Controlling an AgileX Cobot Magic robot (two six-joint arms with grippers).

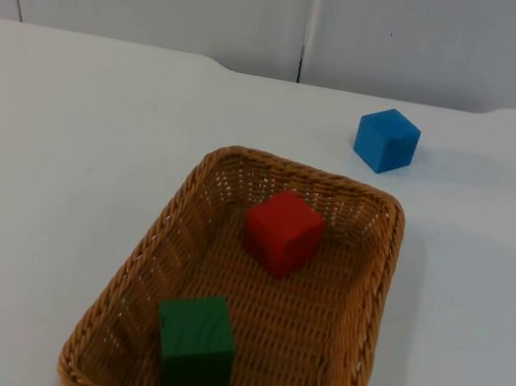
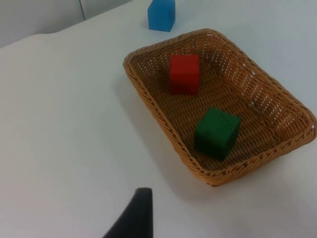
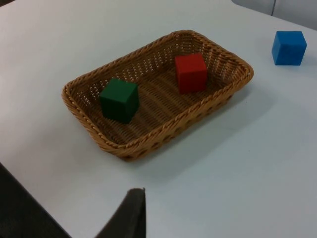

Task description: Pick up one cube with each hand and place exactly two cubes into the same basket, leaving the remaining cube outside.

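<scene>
Presently listed. Basket: shallow woven wicker basket (image 1: 373,303), tan, rectangular, on the white table top (image 1: 51,177).
Contents: red wooden cube (image 1: 282,232) toward the far end of the basket; dark green wooden cube (image 1: 195,344) toward the near end; the two well apart, both flat on the weave.
Outside: blue cube (image 1: 386,140) on the table beyond the basket's far right corner, apart from the rim.
Left gripper (image 2: 133,218) and right gripper (image 3: 130,214): one black fingertip of each seen above bare table, clear of the basket; the right spread open; whether the left is spread or pressed together cannot be told.
Condition: count appears met.
Risks: a returning arm could nudge the light basket, tip a cube out, or add the blue cube.
</scene>
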